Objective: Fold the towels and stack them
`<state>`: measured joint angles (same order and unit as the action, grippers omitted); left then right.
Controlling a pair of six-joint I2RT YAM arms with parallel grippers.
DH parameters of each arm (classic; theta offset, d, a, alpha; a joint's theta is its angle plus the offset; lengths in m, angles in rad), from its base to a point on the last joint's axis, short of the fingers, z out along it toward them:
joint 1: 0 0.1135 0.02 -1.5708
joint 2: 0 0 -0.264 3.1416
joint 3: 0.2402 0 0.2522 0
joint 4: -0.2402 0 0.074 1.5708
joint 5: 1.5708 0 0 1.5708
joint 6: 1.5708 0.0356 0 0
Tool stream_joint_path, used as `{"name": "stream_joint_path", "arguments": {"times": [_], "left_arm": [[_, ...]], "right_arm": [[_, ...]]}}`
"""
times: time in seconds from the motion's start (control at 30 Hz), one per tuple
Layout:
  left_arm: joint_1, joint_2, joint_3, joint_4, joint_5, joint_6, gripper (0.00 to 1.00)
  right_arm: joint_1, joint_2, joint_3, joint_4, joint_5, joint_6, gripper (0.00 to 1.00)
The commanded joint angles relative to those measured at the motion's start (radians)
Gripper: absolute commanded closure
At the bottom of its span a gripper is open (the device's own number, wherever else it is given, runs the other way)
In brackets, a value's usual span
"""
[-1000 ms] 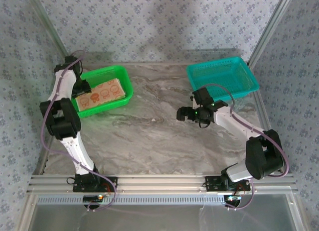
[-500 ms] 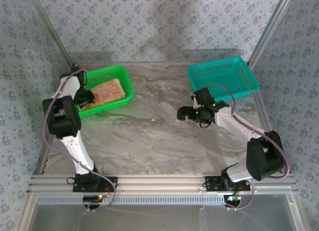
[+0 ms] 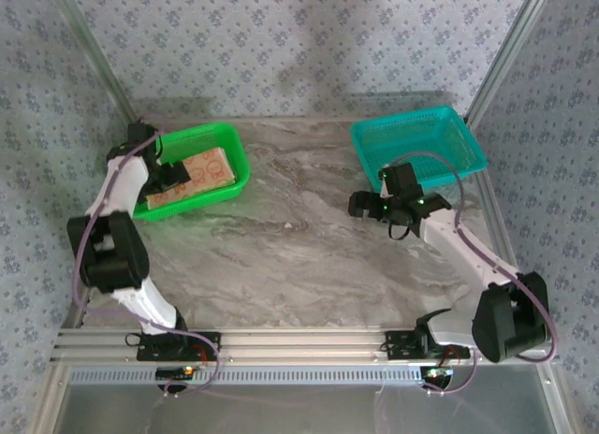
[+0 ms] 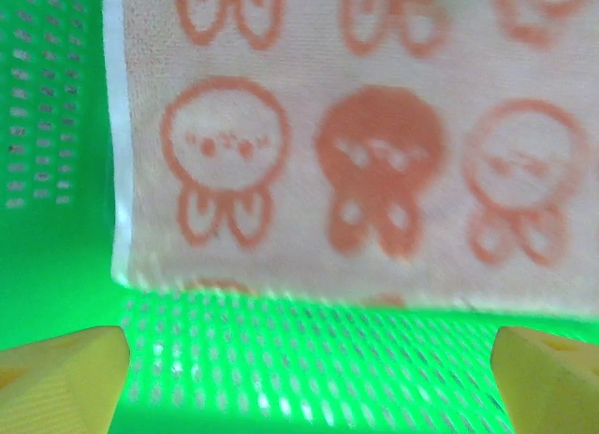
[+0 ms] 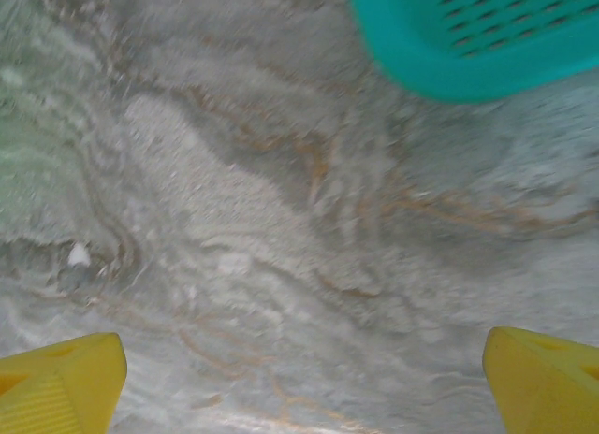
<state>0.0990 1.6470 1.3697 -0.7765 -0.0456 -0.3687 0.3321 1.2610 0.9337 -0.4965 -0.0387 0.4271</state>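
A peach towel (image 3: 208, 168) with orange prints lies folded in the green mesh basket (image 3: 236, 168) at the far left of the marble table (image 3: 281, 256). From above, the left gripper (image 3: 173, 179) sits over the towel's left end and hides it. Whether this is one towel or several stacked cannot be told. In the left wrist view the prints read as round bunny faces, one filled in solid, all somewhat blurred. The towel's near and left edges show against the basket floor, while its top and right run off the frame. The two yellow fingertips (image 4: 61, 373) stand in the bottom corners, spread wide, with only green mesh between them

The right gripper (image 3: 363, 207) hangs over bare marble near the teal mesh basket (image 3: 421, 146), apart from it. Its yellow fingertips (image 5: 58, 378) are likewise spread wide and empty. The teal basket's corner is cut off at the top right of the right wrist view, and the marble there is smeared by blur
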Motion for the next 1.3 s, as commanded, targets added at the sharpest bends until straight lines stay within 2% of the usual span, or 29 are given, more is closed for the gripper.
{"name": "stream_joint_path", "arguments": {"times": [0.0,0.07,0.13,0.23,0.33,0.37,0.4,0.5,0.53,0.63,0.7,0.77,0.83,0.9,0.97,1.0,1.07,1.13,1.2,1.23,1.27], "left_arm": [[-0.073,-0.163,-0.124,0.082,-0.047,-0.04,0.0],[-0.12,-0.255,-0.226,0.123,-0.121,-0.076,0.0],[-0.185,-0.352,-0.342,0.195,-0.275,-0.109,0.0],[-0.239,-0.474,-0.562,0.368,-0.451,-0.138,0.0],[-0.243,-0.562,-0.773,0.607,-0.517,-0.076,0.0],[-0.222,-0.58,-0.8,0.628,-0.519,-0.08,0.0],[-0.208,-0.584,-0.804,0.643,-0.517,-0.061,0.0],[-0.212,-0.562,-0.817,0.723,-0.612,0.06,0.0],[-0.213,-0.55,-0.821,0.742,-0.61,0.097,0.0],[-0.211,-0.507,-0.888,0.901,-0.597,0.156,0.0],[-0.209,-0.473,-0.951,1.063,-0.572,0.168,0.0],[-0.204,-0.427,-0.993,1.237,-0.495,0.213,0.0],[-0.204,-0.367,-0.989,1.335,-0.474,0.252,0.0],[-0.192,-0.319,-0.988,1.426,-0.43,0.287,0.0],[-0.163,-0.273,-0.974,1.475,-0.367,0.29,0.0],[-0.15,-0.246,-0.982,1.521,-0.34,0.293,0.0],[-0.139,-0.188,-1.003,1.617,-0.312,0.292,0.0],[-0.136,-0.169,-0.967,1.563,-0.254,0.308,0.0],[-0.125,-0.111,-0.974,1.634,-0.183,0.323,0.0],[-0.114,-0.106,-0.984,1.659,-0.182,0.312,0.0],[-0.11,-0.121,-0.974,1.608,-0.176,0.305,0.0]], "right_arm": [[-0.036,-0.074,-0.044,0.05,0.136,-0.04,0.0],[-0.054,-0.124,-0.1,0.127,0.194,-0.087,0.0],[-0.062,-0.185,-0.186,0.243,0.296,-0.14,0.0],[-0.072,-0.257,-0.365,0.512,0.356,-0.309,0.0],[-0.099,-0.273,-0.53,0.796,0.373,-0.369,0.0],[-0.113,-0.256,-0.572,0.88,0.383,-0.391,0.0],[-0.123,-0.228,-0.592,0.933,0.394,-0.408,0.0],[-0.139,-0.103,-0.579,0.985,0.446,-0.455,0.0],[-0.143,-0.056,-0.573,0.991,0.451,-0.459,0.0],[-0.168,0.048,-0.587,1.16,0.436,-0.526,0.0],[-0.191,0.083,-0.588,1.225,0.338,-0.517,0.0],[-0.232,0.141,-0.593,1.313,0.244,-0.54,0.0],[-0.257,0.201,-0.602,1.389,0.219,-0.529,0.0],[-0.304,0.201,-0.614,1.389,0.154,-0.484,0.0],[-0.337,0.278,-0.653,1.548,0.069,-0.48,0.0],[-0.337,0.294,-0.651,1.569,0.063,-0.478,0.0],[-0.348,0.25,-0.594,1.39,0.064,-0.47,0.0],[-0.347,0.275,-0.566,1.367,0.075,-0.47,0.0],[-0.352,0.27,-0.56,1.359,0.092,-0.458,0.0],[-0.349,0.274,-0.562,1.365,0.1,-0.458,0.0],[-0.349,0.268,-0.557,1.343,0.099,-0.457,0.0]]}}
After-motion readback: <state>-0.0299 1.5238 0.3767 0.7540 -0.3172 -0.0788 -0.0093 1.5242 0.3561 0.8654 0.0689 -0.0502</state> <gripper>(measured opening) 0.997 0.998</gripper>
